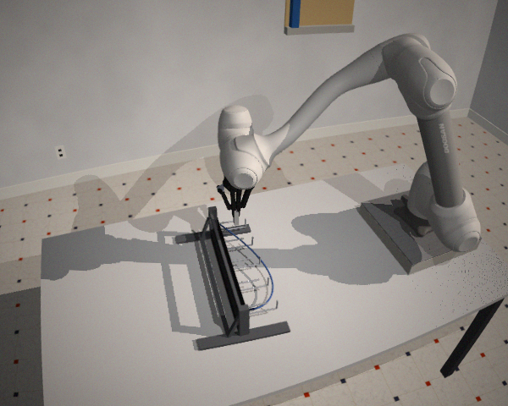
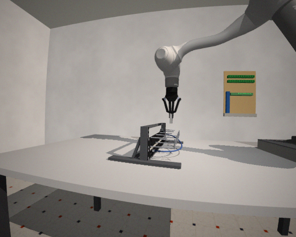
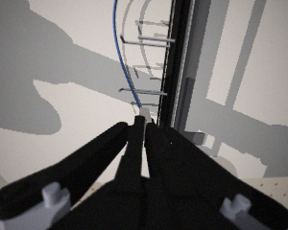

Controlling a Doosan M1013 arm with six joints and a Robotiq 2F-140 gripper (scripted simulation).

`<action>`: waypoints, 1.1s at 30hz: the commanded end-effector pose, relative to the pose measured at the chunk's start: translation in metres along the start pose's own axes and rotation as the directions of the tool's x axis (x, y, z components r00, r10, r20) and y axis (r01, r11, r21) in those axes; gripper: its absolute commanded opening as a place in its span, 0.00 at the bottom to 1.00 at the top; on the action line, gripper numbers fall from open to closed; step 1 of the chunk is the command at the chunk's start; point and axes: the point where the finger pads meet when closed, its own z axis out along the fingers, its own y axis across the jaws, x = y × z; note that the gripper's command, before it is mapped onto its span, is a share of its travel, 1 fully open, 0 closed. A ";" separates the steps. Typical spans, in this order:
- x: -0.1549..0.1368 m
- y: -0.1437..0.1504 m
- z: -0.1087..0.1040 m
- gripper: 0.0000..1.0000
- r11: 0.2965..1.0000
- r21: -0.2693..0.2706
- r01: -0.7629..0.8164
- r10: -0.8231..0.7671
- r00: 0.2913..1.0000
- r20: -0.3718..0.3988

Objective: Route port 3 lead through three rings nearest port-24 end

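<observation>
Lead, where it is: the blue lead (image 1: 272, 283) (image 2: 181, 145) (image 3: 116, 34) bows out on the front side of the rack (image 1: 243, 319) (image 2: 144, 142), from its low-numbered end towards the port-24 end.
Lead, handling: I'd expect it light and springy, apt to slide and flick back if let go under bend.
Where to grip: near the loose end, I'd say, square across the cable, with no tug on port 3.
Gripper: my gripper (image 1: 236, 218) (image 2: 170, 119) (image 3: 143, 114) is closed, upright above the port-24 end, with the lead's white plug end in it; the lead appears to run up to the tips.
Rings: the thin metal rings (image 1: 276, 304) (image 2: 174, 143) (image 3: 144, 44) stick out from the panel; I can't tell whether the lead lies inside the last three or over them. I'd check that before backing away.
Rack: upright on two flat feet, loose and probably easy to skid if I snag a ring.
Table: pale, smooth-looking top (image 1: 333, 327) (image 2: 219, 186) (image 3: 86, 29), probably little grip; the rack stands inside its edges.
Room: plain grey wall, speckled floor tiles, a wall board (image 1: 326, 13) (image 2: 241, 104) well apart from the gripper; the arm's shadow dulls the view around the rings.
</observation>
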 end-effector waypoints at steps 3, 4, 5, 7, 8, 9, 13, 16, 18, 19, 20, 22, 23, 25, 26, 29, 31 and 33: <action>0.057 -0.019 -0.004 0.00 0.999 -0.002 0.037 -0.037 0.999 0.002; 0.065 -0.022 -0.004 0.00 0.999 -0.002 0.038 -0.038 0.999 0.002; 0.073 -0.026 -0.004 0.00 0.999 -0.002 0.039 -0.039 0.999 0.002; 0.089 -0.033 -0.004 0.00 0.999 -0.002 0.041 -0.041 0.999 0.002; 0.097 -0.037 -0.004 0.00 0.999 -0.002 0.042 -0.041 0.999 0.002; 0.105 -0.041 -0.004 0.00 0.999 -0.002 0.042 -0.042 0.999 0.002; 0.135 -0.056 -0.003 0.00 0.999 -0.002 0.046 -0.046 0.999 0.002; 0.155 -0.068 -0.003 0.00 0.999 -0.002 0.048 -0.048 0.999 0.002; 0.170 -0.078 -0.003 0.00 0.999 -0.002 0.050 -0.050 0.999 0.002; 0.177 -0.083 -0.003 0.00 0.999 -0.002 0.051 -0.051 0.999 0.002; 0.181 -0.085 -0.003 0.00 0.999 -0.002 0.051 -0.051 0.999 0.002; 0.182 -0.086 -0.003 0.20 0.999 -0.002 0.051 -0.051 0.999 0.002; 0.182 -0.086 -0.003 0.20 0.999 -0.002 0.051 -0.051 0.999 0.002; 0.182 -0.086 -0.003 0.20 0.999 -0.002 0.051 -0.051 0.999 0.002; 0.182 -0.086 -0.003 0.20 0.999 -0.002 0.051 -0.051 0.999 0.002; 0.182 -0.086 -0.003 0.20 0.999 -0.002 0.051 -0.051 0.999 0.002; 0.182 -0.086 -0.003 0.20 0.999 -0.002 0.051 -0.051 0.999 0.002; 0.182 -0.086 -0.003 0.20 0.999 -0.002 0.051 -0.051 0.999 0.002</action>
